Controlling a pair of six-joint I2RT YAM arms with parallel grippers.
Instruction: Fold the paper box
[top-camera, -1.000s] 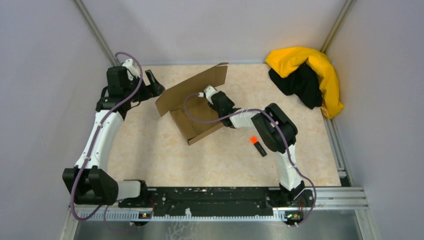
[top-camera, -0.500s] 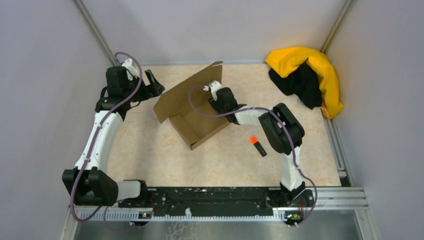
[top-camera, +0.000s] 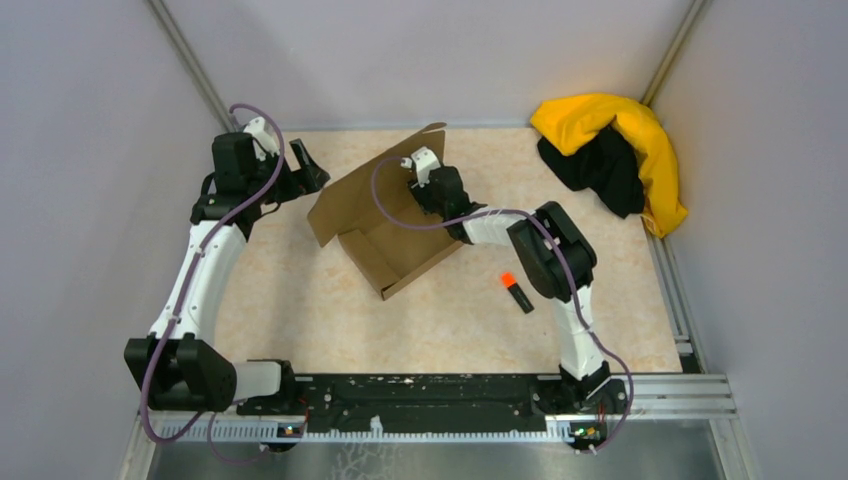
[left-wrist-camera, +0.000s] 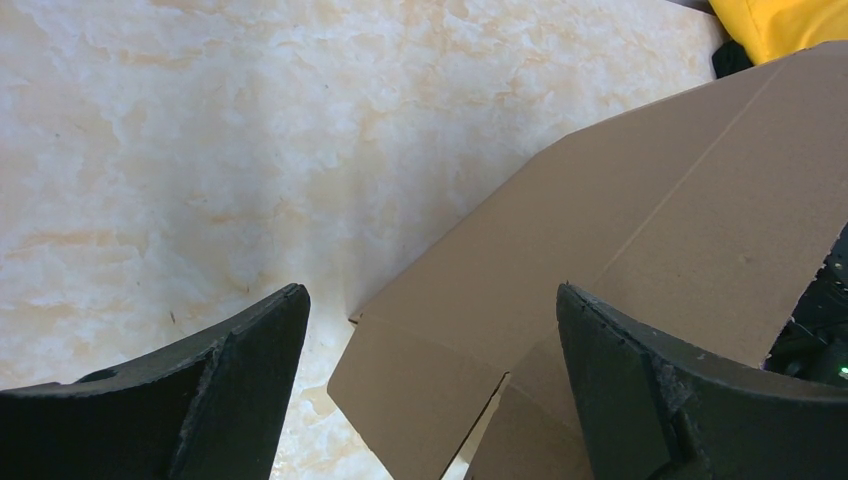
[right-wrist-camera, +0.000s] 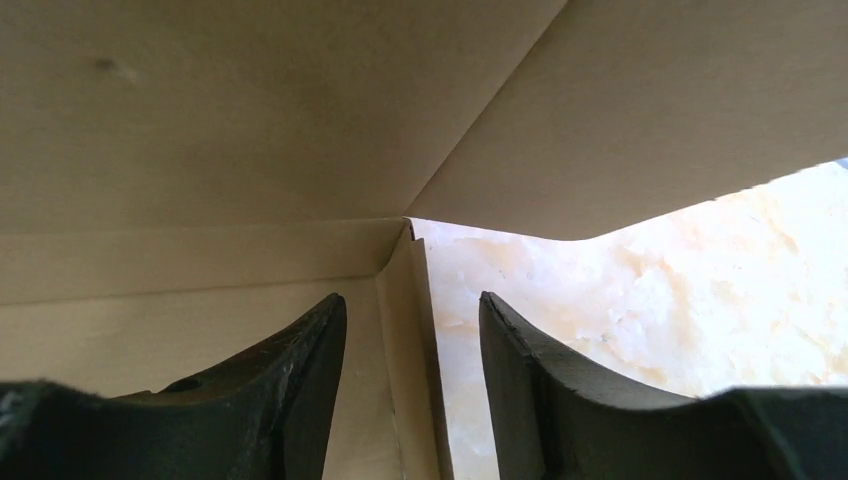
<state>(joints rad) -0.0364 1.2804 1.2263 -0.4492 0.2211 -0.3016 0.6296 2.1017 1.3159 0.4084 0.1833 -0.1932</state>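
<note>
Paper box (top-camera: 385, 215) sits upper-centre on tabletop (top-camera: 300, 300), raised flap running lower left to upper right; right gripper (right-wrist-camera: 410, 300), jaws part-open and empty, is inside facing flap, nearer than wide-open left gripper (top-camera: 308, 168) at frame's upper left.

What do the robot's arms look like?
The left arm and right arm are white tubes with chunky black joints. A purple cable loops along each. Their fingers are black, curved and rough-looking.

No readable text anywhere — no labels, brands, numbers.
</note>
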